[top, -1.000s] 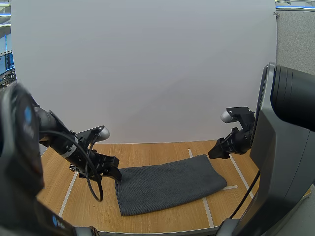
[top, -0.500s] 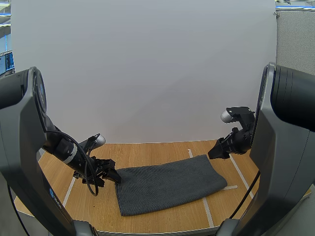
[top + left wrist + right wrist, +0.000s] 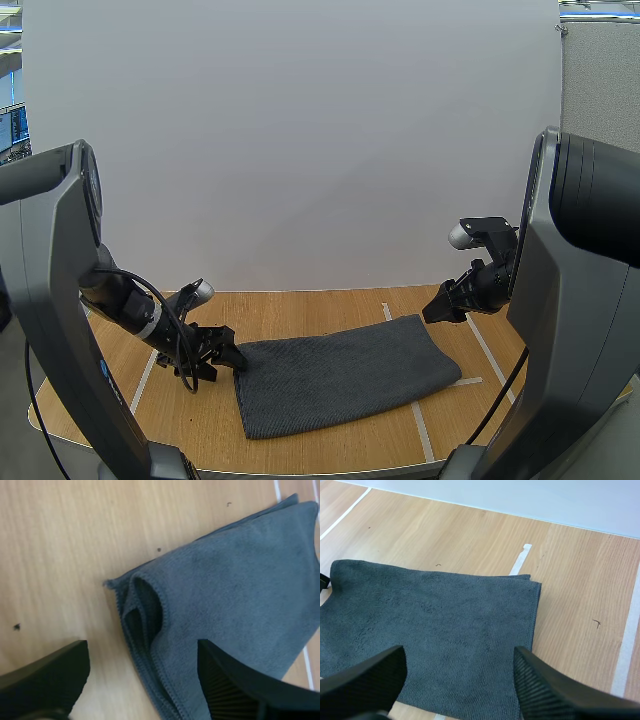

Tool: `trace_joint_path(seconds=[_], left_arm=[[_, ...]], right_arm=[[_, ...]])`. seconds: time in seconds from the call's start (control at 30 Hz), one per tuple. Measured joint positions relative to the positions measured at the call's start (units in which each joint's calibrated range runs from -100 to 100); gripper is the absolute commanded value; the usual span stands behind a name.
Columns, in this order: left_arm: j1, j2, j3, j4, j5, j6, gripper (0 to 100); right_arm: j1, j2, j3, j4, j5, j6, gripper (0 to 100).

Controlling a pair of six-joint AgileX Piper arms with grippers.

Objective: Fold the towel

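- The towel (image 3: 340,375), dark grey, lies flat on the bench (image 3: 300,308), about midway between the two arms.
- Its long axis runs nearly from left to right, a little slanted. The left end is nearer to the arms' bases and the right end points farther away.
- In the left wrist view, the left short end shows several layers stacked at the edge. I judge from this that the towel is already folded at least once.
- The left gripper (image 3: 228,357) is low over the bench, just at the far corner of the left end. Its fingers stand apart and hold nothing, and the layered corner lies between them.
- The right gripper (image 3: 433,312) hangs above the far corner of the right end, clearly apart from the cloth. Its fingers are also spread and hold nothing.
- Each arm therefore has its own short end, and the left one is much nearer to the cloth.
- The coming move, in my judgement, turns on this: the left end must be pinched and carried along the long axis toward the right end. The left gripper needs to catch all layers of the corner, otherwise the fold may come out uneven.
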Motion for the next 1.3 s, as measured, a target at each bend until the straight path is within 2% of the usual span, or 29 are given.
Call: trace_joint_path(seconds=[0.2,0.3,0.67,0.83,0.9,0.97,1.17,1.3], left_arm=[[-0.27,0.4,-0.1,-0.9,0.2,1.0,98],[-1.59,0.4,-0.1,-2.1,-1.9,1.7,98],[-1.83,0.5,-0.1,-3.7,-3.7,2.8,98],[-3.33,0.9,-0.5,-4.4,-5.2,2.9,98],[-4.65,1.8,-1.5,-4.8,-5.5,3.0,98],[-4.89,2.2,-2.1,-4.8,-5.5,3.0,90],[-4.89,2.5,-2.1,-5.4,-6.4,3.5,37],[-4.89,3.0,-2.1,-6.1,-7.4,4.2,10]], right_arm=[[0.0,0.0,0.0,0.0,0.0,0.1,100],[0.0,0.0,0.0,0.0,0.0,0.4,100],[0.0,-2.4,0.0,0.4,0.0,1.1,100],[0.0,-4.7,-0.5,0.9,0.2,1.1,100],[0.0,-6.0,-0.5,1.0,0.2,1.2,100],[0.0,-6.7,-0.5,1.0,0.2,1.3,100],[0.0,-6.8,-0.5,1.0,0.2,2.2,100],[0.0,-6.8,-0.5,1.0,0.2,2.4,100]])
